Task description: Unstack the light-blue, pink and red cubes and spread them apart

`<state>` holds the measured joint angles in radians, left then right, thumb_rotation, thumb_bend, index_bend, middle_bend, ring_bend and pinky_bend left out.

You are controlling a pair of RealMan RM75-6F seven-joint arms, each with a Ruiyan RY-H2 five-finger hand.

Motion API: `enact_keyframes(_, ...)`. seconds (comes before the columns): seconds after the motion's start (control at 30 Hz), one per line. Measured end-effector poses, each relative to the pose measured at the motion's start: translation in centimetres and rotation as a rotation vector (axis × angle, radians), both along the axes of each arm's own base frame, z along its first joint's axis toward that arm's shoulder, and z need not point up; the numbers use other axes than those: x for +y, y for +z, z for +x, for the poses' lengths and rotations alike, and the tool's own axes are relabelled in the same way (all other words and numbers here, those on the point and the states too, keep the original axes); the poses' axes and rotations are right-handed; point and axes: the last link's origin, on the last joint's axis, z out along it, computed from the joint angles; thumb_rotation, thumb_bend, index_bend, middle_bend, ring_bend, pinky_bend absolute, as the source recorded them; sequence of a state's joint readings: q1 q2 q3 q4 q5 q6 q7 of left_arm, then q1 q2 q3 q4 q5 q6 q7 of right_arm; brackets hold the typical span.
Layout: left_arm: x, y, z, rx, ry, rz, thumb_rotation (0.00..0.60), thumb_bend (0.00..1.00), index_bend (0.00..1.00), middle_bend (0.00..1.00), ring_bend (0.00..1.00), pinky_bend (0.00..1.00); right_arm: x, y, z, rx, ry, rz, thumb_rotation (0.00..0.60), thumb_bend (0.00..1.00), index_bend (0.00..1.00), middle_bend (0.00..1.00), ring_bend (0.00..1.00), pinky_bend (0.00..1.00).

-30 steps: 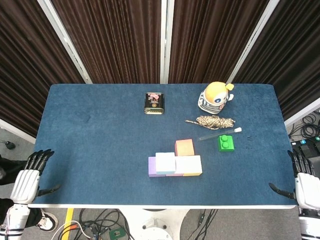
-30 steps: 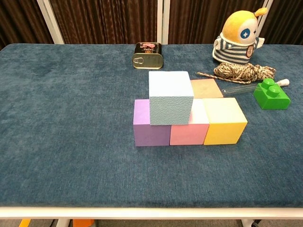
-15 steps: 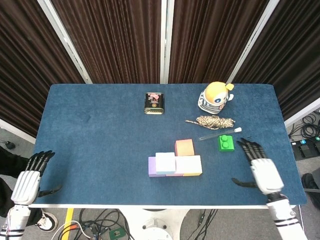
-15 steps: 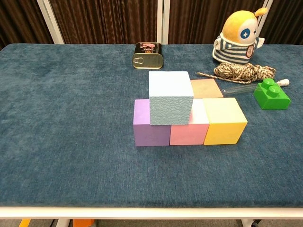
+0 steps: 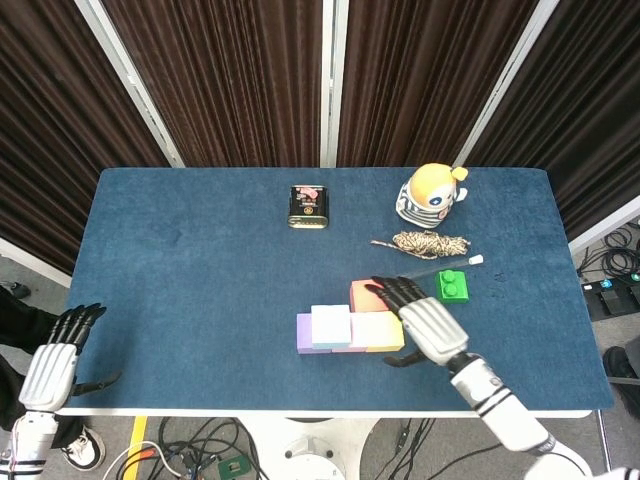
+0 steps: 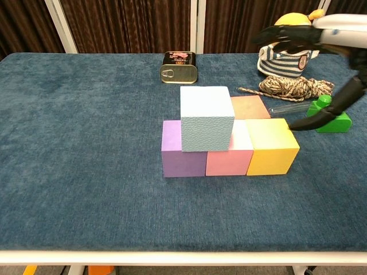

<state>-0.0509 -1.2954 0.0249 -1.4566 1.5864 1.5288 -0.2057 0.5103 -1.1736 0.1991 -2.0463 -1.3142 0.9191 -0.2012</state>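
The light-blue cube (image 6: pixel 206 117) sits on top of a purple cube (image 6: pixel 175 152) and the pink cube (image 6: pixel 230 156), with a yellow cube (image 6: pixel 272 150) at the row's right end. The red cube (image 6: pixel 249 106) stands on the table just behind the row. From above, the light-blue cube (image 5: pixel 331 326) and red cube (image 5: pixel 366 293) show plainly. My right hand (image 5: pixel 427 325) hovers open over the yellow cube's right side, fingers spread toward the red cube, holding nothing. In the chest view the right hand (image 6: pixel 330 30) hangs above the row's right end. My left hand (image 5: pixel 55 365) waits open off the table's front-left corner.
A small can (image 5: pixel 308 206) lies at the back centre. Back right stands a yellow striped toy (image 5: pixel 432 194); a coil of rope (image 5: pixel 430 243), a thin tube (image 5: pixel 445 267) and a green brick (image 5: pixel 453 286) lie in front of it. The green brick is close to my right hand.
My right hand has swept in from the table's right edge leftward to hover over the yellow cube. The cubes and my left hand have stayed put.
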Motion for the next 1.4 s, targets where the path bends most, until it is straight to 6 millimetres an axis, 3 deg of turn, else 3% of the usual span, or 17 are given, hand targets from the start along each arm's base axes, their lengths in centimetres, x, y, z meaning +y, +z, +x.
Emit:
enact_keyframes(0.3,-0.2,0.4,-0.3,-0.003,0.006,0.008,0.600,0.00,0.11,0.07,0.00,0.00,-1.6,-3.6,4.0,0.024,0.064,0.057,0.600,0.00,0.00,0.05,0.00,0.00)
enact_keyframes(0.77,-0.5,0.7,-0.9,-0.009,0.018,0.016,0.600,0.00,0.11,0.07,0.00,0.00,-2.8,-6.2,6.2,0.080,0.044,-0.007,0.600,0.08,0.00,0.44,0.02,0.00)
enact_keyframes(0.87,-0.5,0.8,-0.9,-0.009,0.017,0.016,0.600,0.00,0.11,0.07,0.00,0.00,-2.8,-5.9,6.3,0.069,0.050,-0.028,0.600,0.10,0.00,0.50,0.05,0.00)
enact_keyframes(1.13,-0.5,0.8,-0.7,-0.011,0.007,0.016,0.600,0.00,0.11,0.07,0.00,0.00,-3.4,-3.0,5.2,0.044,0.028,-0.123,0.600,0.10,0.00,0.51,0.06,0.00)
enact_keyframes(1.23,-0.4,0.7,-0.7,-0.009,0.008,0.012,0.600,0.00,0.11,0.07,0.00,0.00,-3.7,-1.2,3.7,0.057,-0.006,-0.177,0.600,0.10,0.00,0.52,0.06,0.00)
enact_keyframes(1.4,-0.2,0.5,-0.5,-0.007,0.005,0.007,0.600,0.00,0.11,0.07,0.00,0.00,-3.8,2.3,-1.0,0.091,-0.128,-0.266,0.600,0.10,0.00,0.53,0.06,0.00)
